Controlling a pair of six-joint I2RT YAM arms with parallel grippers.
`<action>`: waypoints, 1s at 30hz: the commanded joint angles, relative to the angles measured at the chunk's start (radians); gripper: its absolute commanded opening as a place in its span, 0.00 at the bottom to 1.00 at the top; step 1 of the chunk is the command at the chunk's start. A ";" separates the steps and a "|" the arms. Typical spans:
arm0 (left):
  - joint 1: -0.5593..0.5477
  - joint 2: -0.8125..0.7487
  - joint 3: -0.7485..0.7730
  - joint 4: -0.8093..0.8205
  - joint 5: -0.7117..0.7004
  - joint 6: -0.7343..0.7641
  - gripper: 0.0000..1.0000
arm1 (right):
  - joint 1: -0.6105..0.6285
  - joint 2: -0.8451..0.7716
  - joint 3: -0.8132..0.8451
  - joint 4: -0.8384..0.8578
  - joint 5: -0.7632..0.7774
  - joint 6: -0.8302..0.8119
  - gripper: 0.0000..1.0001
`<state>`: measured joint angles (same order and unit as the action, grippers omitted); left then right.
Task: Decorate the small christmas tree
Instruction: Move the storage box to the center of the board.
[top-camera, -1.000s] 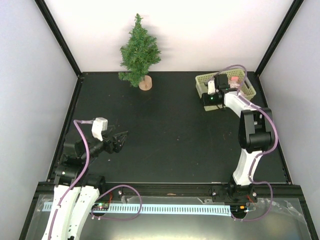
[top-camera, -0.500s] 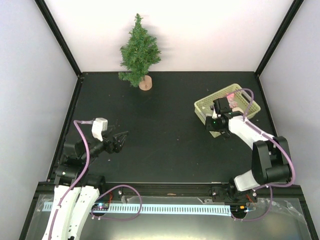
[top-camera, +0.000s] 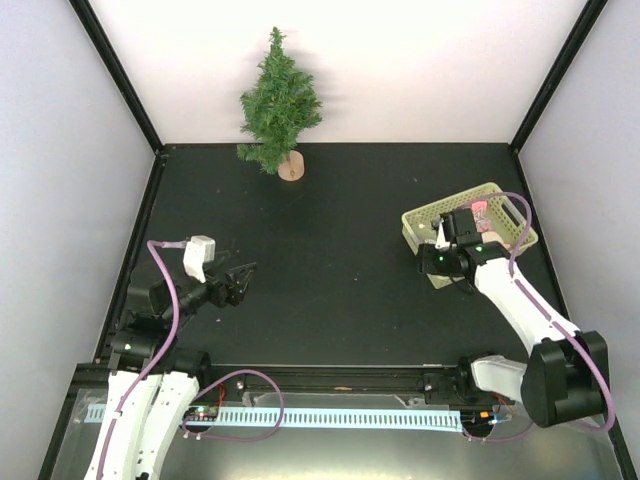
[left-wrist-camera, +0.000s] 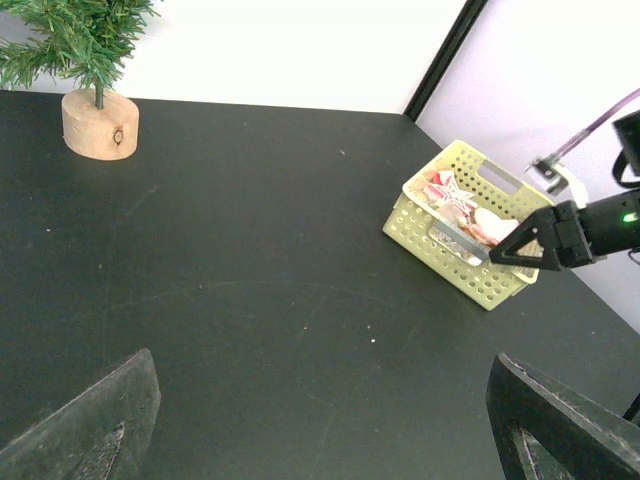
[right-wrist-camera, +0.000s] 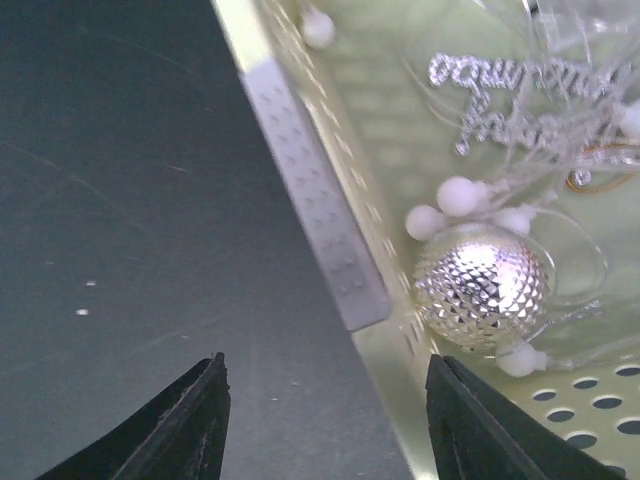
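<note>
The small christmas tree (top-camera: 280, 100) stands on its wood stump at the back left; the left wrist view shows its stump (left-wrist-camera: 100, 125). A yellow-green perforated basket (top-camera: 420, 215) lies on the right, holding a faceted silver ball (right-wrist-camera: 483, 283), a glittery silver script ornament (right-wrist-camera: 510, 95), white beads and a red-and-white star (left-wrist-camera: 450, 190). My right gripper (top-camera: 460, 228) is open, with the basket's left wall (right-wrist-camera: 390, 330) between its jaws (right-wrist-camera: 325, 365). My left gripper (top-camera: 245, 272) is open and empty over bare table at the near left (left-wrist-camera: 320, 358).
Black frame posts and pale walls enclose the black table (top-camera: 330, 250). The tree is far from both grippers. The basket (left-wrist-camera: 440, 240) sits near the right wall.
The right arm swung nearer and rightwards, and the basket came with it out of the back right corner. The left arm has not moved.
</note>
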<state>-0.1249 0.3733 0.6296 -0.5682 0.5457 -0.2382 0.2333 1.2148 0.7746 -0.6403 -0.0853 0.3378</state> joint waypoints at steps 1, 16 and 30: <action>-0.005 0.012 0.002 0.020 -0.004 0.014 0.91 | 0.000 -0.064 0.057 -0.022 -0.062 -0.013 0.57; -0.004 0.041 0.005 0.008 -0.015 0.013 0.91 | 0.000 0.313 0.263 0.397 -0.099 0.153 0.70; -0.002 0.040 0.008 0.004 -0.020 0.013 0.92 | 0.057 0.356 0.199 0.309 -0.105 0.060 0.70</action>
<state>-0.1249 0.4126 0.6296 -0.5701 0.5346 -0.2382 0.2665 1.5970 1.0225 -0.3000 -0.2016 0.4423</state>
